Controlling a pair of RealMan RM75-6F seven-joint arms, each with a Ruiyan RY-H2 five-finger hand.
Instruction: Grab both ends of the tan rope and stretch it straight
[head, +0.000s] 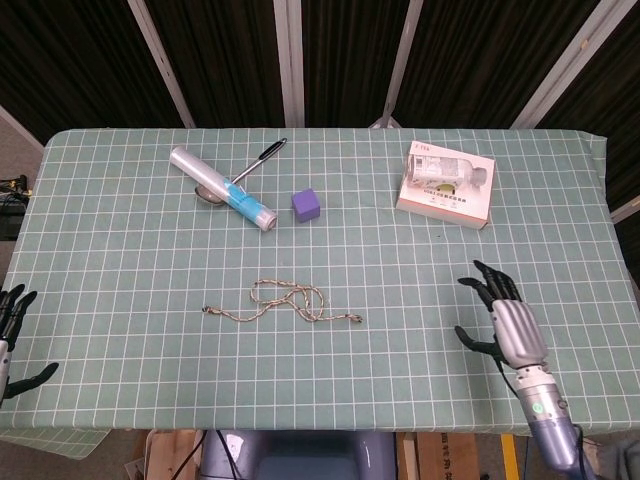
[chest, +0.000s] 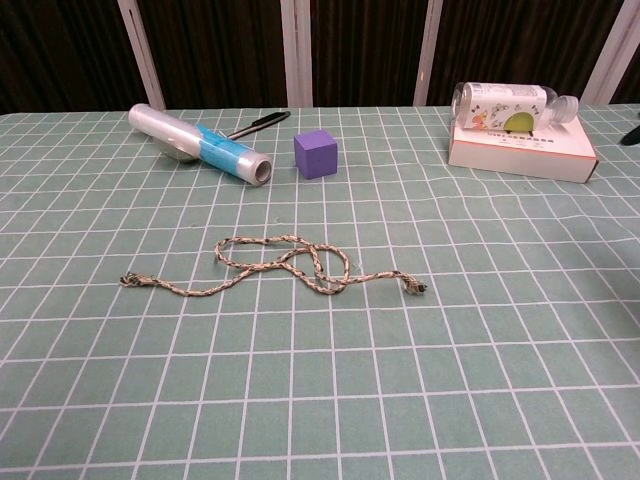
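Observation:
The tan rope lies loosely looped on the green checked cloth, its ends at the left and right of the loops; the chest view shows the rope mid-table. My right hand hovers over the table's right front, fingers spread, holding nothing, well right of the rope's right end. A dark fingertip of it shows at the chest view's right edge. My left hand is at the table's front left corner, fingers apart, empty, far left of the rope.
A plastic-wrap roll and a spoon lie at the back left. A purple cube sits behind the rope. A white box carrying a bottle stands at the back right.

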